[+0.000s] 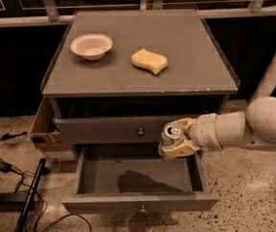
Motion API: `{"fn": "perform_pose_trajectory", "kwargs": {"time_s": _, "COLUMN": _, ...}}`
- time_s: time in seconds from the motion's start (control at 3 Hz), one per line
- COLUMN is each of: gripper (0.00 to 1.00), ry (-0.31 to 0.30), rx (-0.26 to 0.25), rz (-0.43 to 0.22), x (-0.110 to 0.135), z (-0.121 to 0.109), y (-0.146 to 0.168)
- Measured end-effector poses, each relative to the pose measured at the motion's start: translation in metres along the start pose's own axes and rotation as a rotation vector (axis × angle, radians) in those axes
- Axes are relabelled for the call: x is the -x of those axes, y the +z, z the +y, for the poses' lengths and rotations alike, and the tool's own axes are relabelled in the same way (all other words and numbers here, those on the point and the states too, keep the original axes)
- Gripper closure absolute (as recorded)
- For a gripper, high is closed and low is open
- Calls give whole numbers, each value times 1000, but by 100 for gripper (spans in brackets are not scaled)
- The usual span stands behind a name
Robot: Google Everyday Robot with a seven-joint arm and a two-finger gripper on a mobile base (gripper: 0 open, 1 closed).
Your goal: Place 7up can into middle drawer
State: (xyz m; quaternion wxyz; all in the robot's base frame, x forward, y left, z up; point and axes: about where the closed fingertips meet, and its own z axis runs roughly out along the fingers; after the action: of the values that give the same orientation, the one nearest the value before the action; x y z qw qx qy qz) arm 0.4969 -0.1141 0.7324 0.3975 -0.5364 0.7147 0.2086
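The 7up can [169,134], pale with a silver top and pull tab, is held upright in my gripper [176,140], which is shut on it. The white arm reaches in from the right. The can hangs in front of the upper knobbed drawer, just above the right rear part of the open middle drawer [104,178]. The middle drawer is pulled out, with a flat grey floor, low sides and a small knob at its front edge. The arm's shadow lies on the drawer floor.
A white bowl [91,46] and a yellow sponge [149,61] sit on the cabinet top [186,47]. The upper drawer [109,128] is nearly shut. A cardboard box [44,129] stands left of the cabinet. Cables lie on the floor at the left.
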Motion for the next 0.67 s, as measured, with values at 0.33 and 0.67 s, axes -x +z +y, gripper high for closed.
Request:
{"fn": "perform_pose_trajectory", "kwargs": {"time_s": 0.33, "gripper": 100, "ry": -1, "rx": 5, "rz": -1, "x": 1, "z": 1, "y": 0}}
{"fn": "perform_pose_trajectory", "kwargs": {"time_s": 0.67, "gripper": 100, "ry": -12, "rx": 15, "rz": 8, "x": -23, "z": 11, "y": 21}}
